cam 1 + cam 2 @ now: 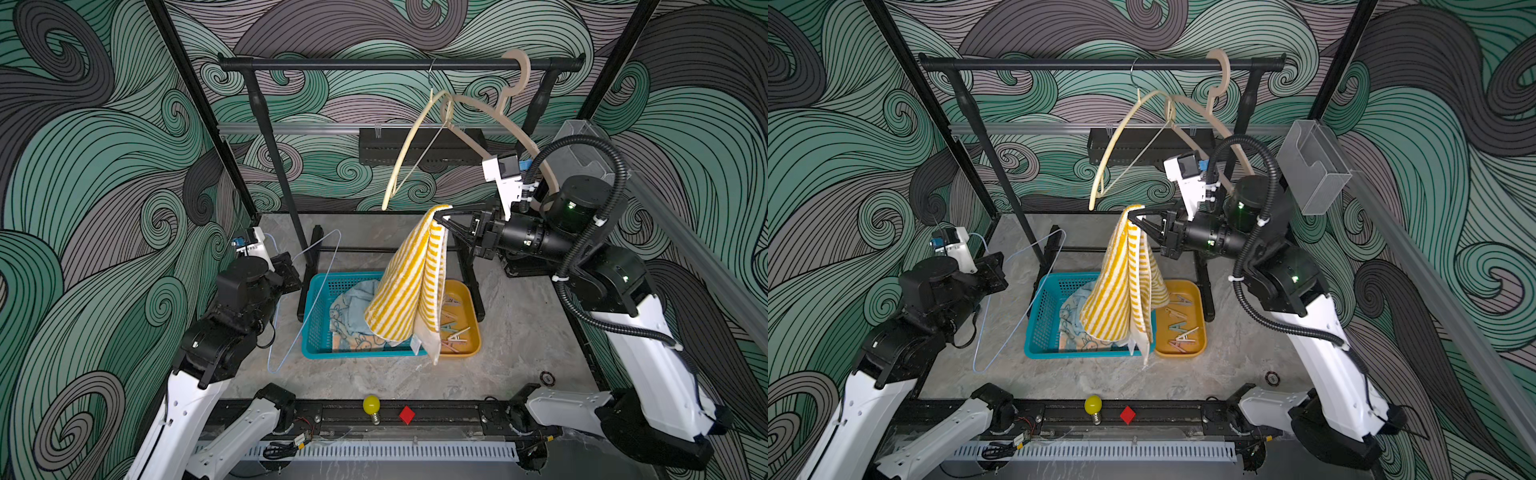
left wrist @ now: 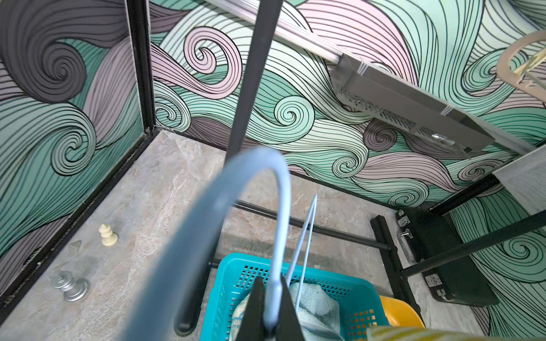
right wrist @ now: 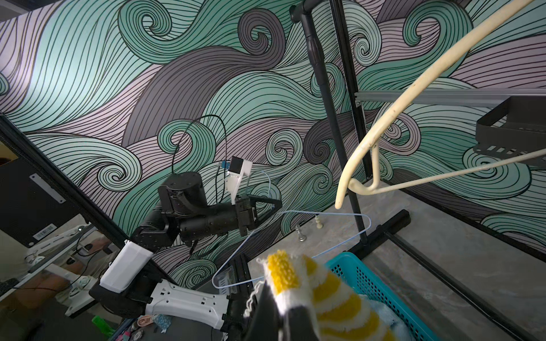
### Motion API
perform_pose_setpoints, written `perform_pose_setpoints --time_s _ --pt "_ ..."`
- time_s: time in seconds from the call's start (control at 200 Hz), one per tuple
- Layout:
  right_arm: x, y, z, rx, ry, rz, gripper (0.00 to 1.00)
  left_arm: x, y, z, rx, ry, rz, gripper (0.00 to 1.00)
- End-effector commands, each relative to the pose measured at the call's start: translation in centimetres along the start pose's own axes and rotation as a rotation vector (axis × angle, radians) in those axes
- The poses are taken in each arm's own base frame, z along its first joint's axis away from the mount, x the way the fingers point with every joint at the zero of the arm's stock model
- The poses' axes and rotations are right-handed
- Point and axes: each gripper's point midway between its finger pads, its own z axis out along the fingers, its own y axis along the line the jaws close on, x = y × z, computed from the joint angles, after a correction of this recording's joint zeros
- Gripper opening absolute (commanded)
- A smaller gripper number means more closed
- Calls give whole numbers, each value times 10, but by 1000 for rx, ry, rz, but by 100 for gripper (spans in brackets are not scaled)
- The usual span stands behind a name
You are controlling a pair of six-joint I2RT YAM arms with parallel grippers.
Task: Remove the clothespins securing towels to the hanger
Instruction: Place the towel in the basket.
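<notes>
Robot: Yellow bulb [image 1: 371,405] and red block [image 1: 407,414] sit closest to the lens in a top view, down on the front rail, and they're no concern of mine. Up above the teal basket [image 1: 314,316], my right gripper [image 1: 441,217] is pinched tight on the top of the striped towel [image 1: 409,286]. It hangs free, and I see no peg on it.

Desk: And the clothespins?

Robot: Clothespins [image 1: 455,330] lie loose in the orange tray [image 1: 459,353], just beside the basket. Blue towel [image 1: 357,297] and bunny towel [image 1: 353,340] are crumpled inside the basket.

Desk: Left wrist view?

Robot: My left gripper [image 2: 270,307] is clamped on the blue wire hanger [image 2: 204,224]. It's bare wire, with the basket below.

Desk: Right wrist?

Robot: Yellow-and-white terry is bunched between my closed fingers [image 3: 263,319]. The cream hanger [image 3: 399,103] hangs empty overhead.

Desk: So which step is this?

Robot: The tail end, I'd say. The pegs look to be all off, and this is the last towel on its way to the basket. Next I should shift the right gripper over the basket's middle, lower it and open the jaws there. From above, the towel's lower edge shows over the seam between basket and tray, so a drop here could land it on the pegs. After that, the wire hanger needs putting down.
</notes>
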Motion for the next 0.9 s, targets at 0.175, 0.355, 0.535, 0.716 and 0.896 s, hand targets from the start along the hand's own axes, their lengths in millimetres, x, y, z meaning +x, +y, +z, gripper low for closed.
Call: perform_pose_setpoints --time_s 0.175,0.355,0.535,0.716,0.896 --pt "5 -13 37 -105 7 87 0 -9 19 -23 -60 -41 14 0" --pt "33 -16 70 -135 67 103 0 -7 24 -26 -73 -44 17 0" --pt "55 -6 95 -181 116 103 0 -12 28 -35 -77 -65 8 0" --pt "70 9 123 -236 163 109 0 -23 38 -52 -104 -115 -5 0" --pt "91 7 150 -266 198 155 0 -29 43 -63 -114 -141 -12 0"
